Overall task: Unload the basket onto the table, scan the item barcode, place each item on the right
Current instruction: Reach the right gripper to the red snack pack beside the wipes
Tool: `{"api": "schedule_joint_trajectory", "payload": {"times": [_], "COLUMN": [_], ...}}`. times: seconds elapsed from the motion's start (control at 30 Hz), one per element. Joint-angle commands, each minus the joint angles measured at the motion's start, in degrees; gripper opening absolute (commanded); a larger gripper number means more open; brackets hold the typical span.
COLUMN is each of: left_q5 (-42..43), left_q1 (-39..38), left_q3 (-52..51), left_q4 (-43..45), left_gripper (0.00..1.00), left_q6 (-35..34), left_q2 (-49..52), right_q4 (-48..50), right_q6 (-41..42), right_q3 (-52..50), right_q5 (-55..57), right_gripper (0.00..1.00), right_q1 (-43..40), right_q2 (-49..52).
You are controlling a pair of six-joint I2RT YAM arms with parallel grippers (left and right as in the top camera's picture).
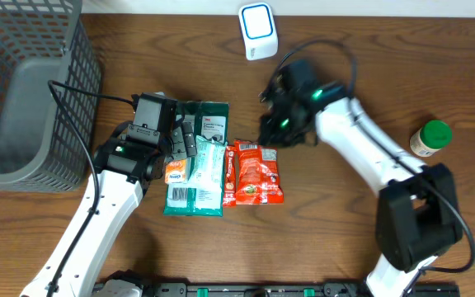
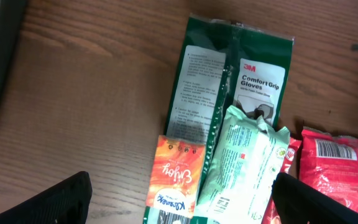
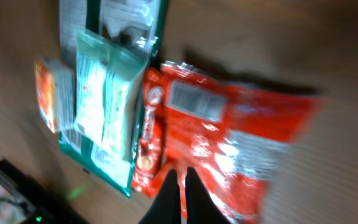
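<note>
The red bag [image 1: 254, 172] is soft and light, and our right gripper [image 3: 182, 196] is shut and empty above it; our left gripper [image 2: 182, 199] is wide open.

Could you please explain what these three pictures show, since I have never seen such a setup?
Two robot arms stand at a table. One picture looks down from above; the others come from a camera on each wrist. On the table lie a green glove pack, a pale green pack atop it, an orange packet and a red packet, plus a wire basket, a white scanner and a green-capped bottle. The left gripper hangs open above the packs. The right gripper is shut above the red packet, holding nothing.
</note>
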Motion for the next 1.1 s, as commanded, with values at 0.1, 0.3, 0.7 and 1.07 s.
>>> {"api": "schedule_joint_trajectory", "payload": {"times": [0.1, 0.3, 0.7, 1.07], "left_q5": [-0.7, -0.72, -0.7, -0.7], "left_q1": [0.02, 0.02, 0.02, 0.02], "left_q3": [0.9, 0.9, 0.9, 0.9], "left_q4": [-0.09, -0.09, -0.09, -0.09], "left_gripper": [0.93, 0.93, 0.93, 0.93], "left_q6": [-0.33, -0.33, -0.33, -0.33], "left_q2": [-0.02, -0.02, -0.02, -0.02], "right_q4": [6.16, 2.58, -5.88, -6.43], "right_q6": [8.48, 8.44, 8.15, 5.6], "right_q3": [-8.28, -9.16, -9.16, -8.48], "right_q5": [8.63, 16.74, 27.98, 17.73], "right_gripper": [0.01, 0.01, 0.01, 0.01], "right_q1": [9.31, 11.43, 8.98, 8.81], "right_q2": [-0.2, -0.2, -0.2, -1.75]}}
